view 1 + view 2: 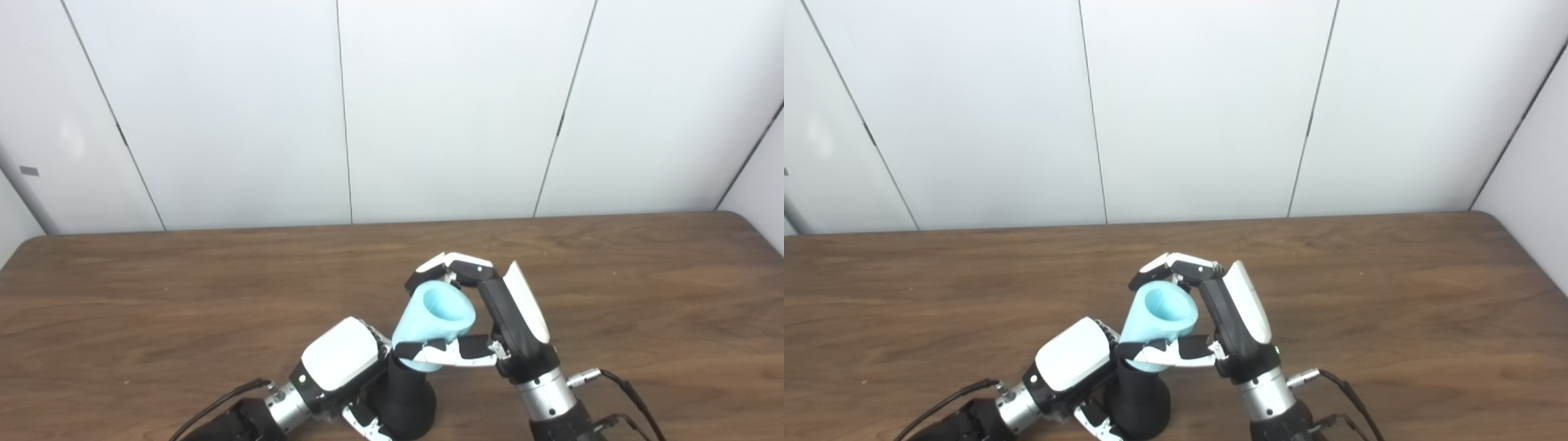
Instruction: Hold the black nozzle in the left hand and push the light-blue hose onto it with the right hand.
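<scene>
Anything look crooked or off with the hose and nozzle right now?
Yes, slightly: the light-blue hose sits tilted on the black nozzle, its open end leaning up and right rather than in line with it. The left hand grips the nozzle; the right hand wraps the hose. No visible damage.

The table is dark wood grain, smooth with a low sheen. The hose looks like matt light-blue plastic, the nozzle matt black. Both hands have glossy white shells.
</scene>
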Motion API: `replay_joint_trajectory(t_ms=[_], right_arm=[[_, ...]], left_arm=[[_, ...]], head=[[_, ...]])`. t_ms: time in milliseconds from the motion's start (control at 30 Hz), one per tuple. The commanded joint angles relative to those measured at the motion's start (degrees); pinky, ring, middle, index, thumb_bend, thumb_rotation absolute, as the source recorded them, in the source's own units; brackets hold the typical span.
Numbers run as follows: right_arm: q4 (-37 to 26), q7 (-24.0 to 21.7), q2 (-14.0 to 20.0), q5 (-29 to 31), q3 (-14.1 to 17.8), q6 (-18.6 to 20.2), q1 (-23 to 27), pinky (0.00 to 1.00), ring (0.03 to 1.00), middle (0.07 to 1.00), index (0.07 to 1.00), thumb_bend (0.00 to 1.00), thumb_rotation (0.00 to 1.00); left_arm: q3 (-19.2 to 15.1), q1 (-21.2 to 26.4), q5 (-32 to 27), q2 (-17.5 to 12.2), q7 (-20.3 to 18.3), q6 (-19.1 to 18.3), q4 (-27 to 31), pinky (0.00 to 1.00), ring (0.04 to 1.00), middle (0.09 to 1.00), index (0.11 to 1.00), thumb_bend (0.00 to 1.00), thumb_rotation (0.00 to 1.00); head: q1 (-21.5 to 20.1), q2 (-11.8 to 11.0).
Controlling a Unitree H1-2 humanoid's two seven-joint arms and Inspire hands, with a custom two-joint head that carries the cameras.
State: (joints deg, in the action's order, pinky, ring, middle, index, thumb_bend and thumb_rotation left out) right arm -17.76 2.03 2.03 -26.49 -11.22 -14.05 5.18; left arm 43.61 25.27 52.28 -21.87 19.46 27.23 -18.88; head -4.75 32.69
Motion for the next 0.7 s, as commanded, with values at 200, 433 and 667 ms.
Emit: replay_joint_trajectory(t_ms=[200,433,667], right_arm=[[-0.29,0.71,-1.37,-0.18,-1.22,-3.22,1.07,0.09,0.14,0.474,0.483,0.53,0.0],[0.35,0.17,-1.15,-0.81,-1.99,-3.68,0.79,0.07,0.114,0.472,0.483,0.53,0.0],[0.44,-0.64,-0.89,-0.62,-2.79,-3.29,0.06,0.06,0.109,0.472,0.483,0.52,0.0]], left_arm=[[3.29,-6.03,2.29,1.72,-2.0,-0.39,-3.45,0.1,0.149,0.471,0.479,0.52,0.0],[3.17,-6.15,2.21,1.62,-2.42,-0.37,-2.78,0.11,0.157,0.471,0.48,0.52,0.0],[3.11,-6.26,2.49,1.54,-2.26,-0.39,-2.37,0.1,0.154,0.471,0.479,0.53,0.0]], head=[[0.24,0.56],[0.42,0.77],[0.36,0.95]])
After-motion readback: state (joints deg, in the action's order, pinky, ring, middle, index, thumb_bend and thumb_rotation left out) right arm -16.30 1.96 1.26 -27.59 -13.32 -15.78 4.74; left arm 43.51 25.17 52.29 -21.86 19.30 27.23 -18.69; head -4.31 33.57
